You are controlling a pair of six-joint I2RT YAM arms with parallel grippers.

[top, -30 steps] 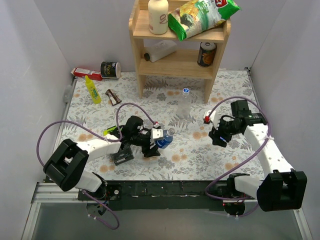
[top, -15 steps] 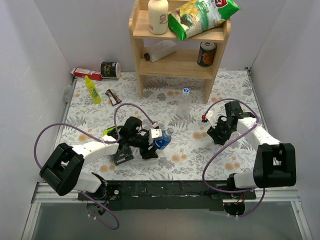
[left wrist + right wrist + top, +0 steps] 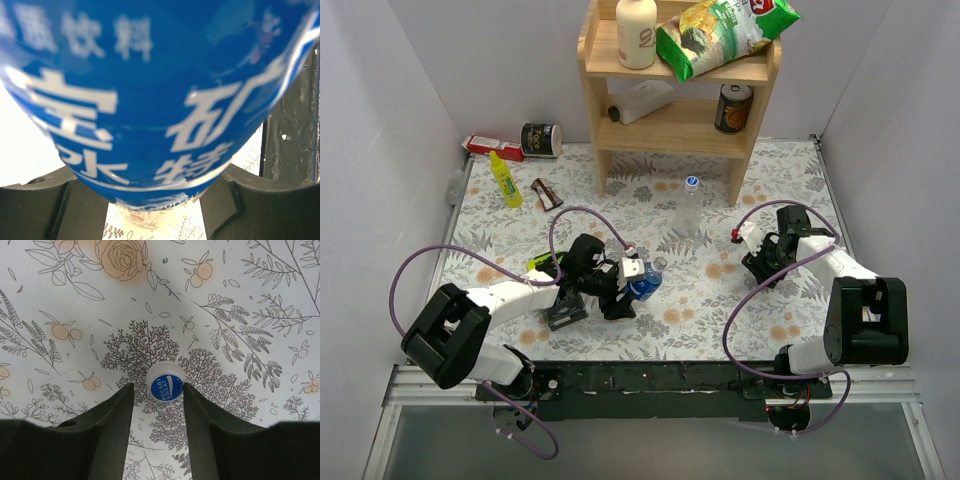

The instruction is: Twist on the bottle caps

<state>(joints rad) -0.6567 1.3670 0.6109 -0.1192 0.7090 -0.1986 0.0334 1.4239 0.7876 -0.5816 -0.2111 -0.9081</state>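
Note:
My left gripper is shut on the bottle with the blue label, held tilted low over the table, neck pointing right. In the left wrist view the label fills the frame between my fingers. My right gripper is open and down at the table. In the right wrist view a blue-topped cap lies on the cloth between my fingertips. The plain clear bottle stands upright mid-table with a blue cap on top.
A wooden shelf stands at the back with a white bottle, a snack bag and a can. A yellow squeeze bottle, a tin, a red box and a small brown bottle lie back left.
The right arm has folded down, its elbow dropping toward the base, and its gripper has shifted slightly right at the table. The left arm holds the bottle almost unmoved.

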